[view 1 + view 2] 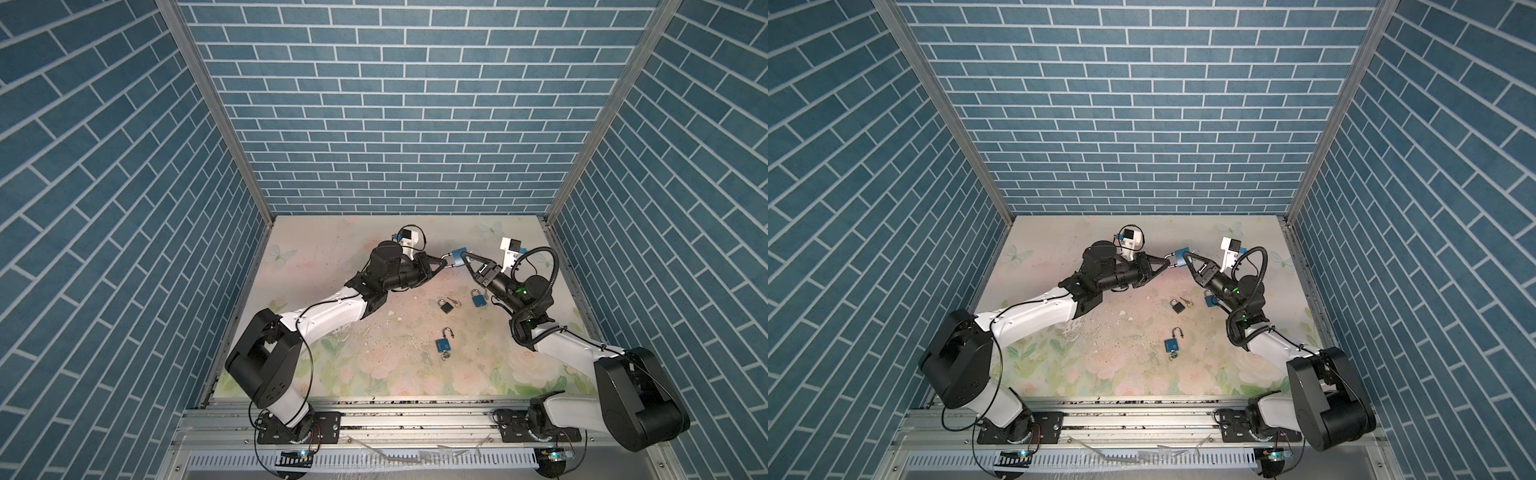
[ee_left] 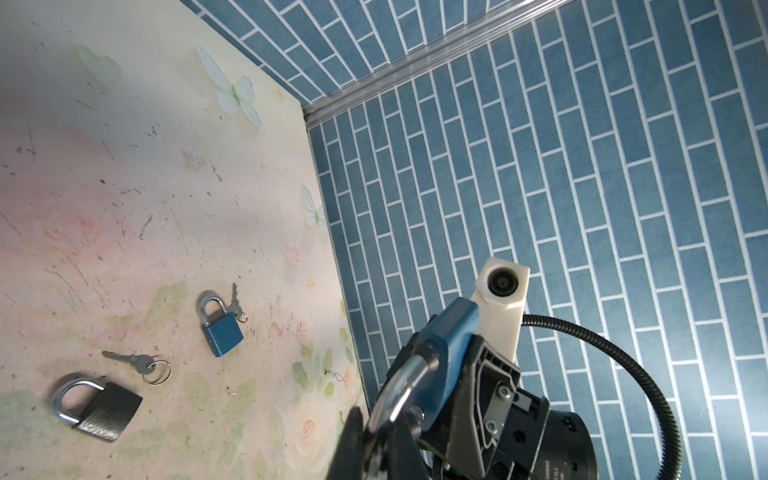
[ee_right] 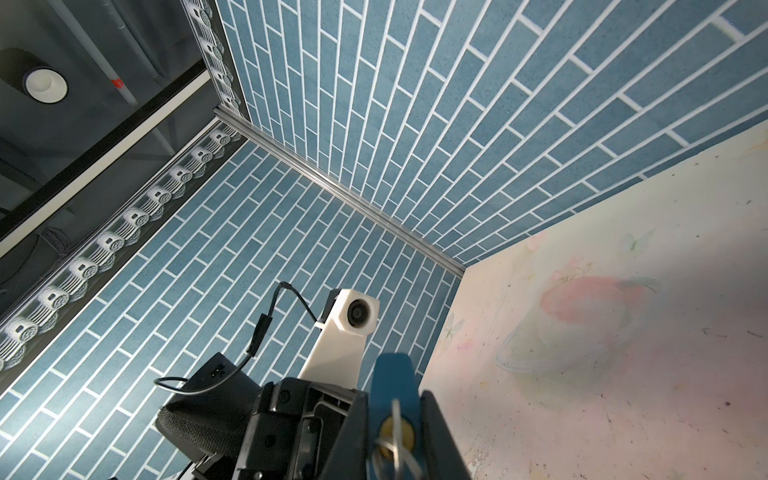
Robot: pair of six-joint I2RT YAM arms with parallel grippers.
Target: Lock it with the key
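- Left pincer (image 1: 445, 262): pinching shackle (image 2: 399, 386) of blue padlock (image 1: 458, 257), which is held off the table (image 1: 332, 249).
- Right pincer (image 1: 468, 257): clamped on padlock body; key (image 3: 397, 430) sits in keyhole.
- Back wall (image 1: 395, 166) near, beyond both pincers; table with padlocks and a loose key beneath.

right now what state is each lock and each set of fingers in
held blue lock, off the table, key in it
left fingers, shut on its shackle
right fingers, shut on its body
black lock, shackle closed, loose key beside it
blue lock by right arm, shackle closed
front blue lock, shackle open
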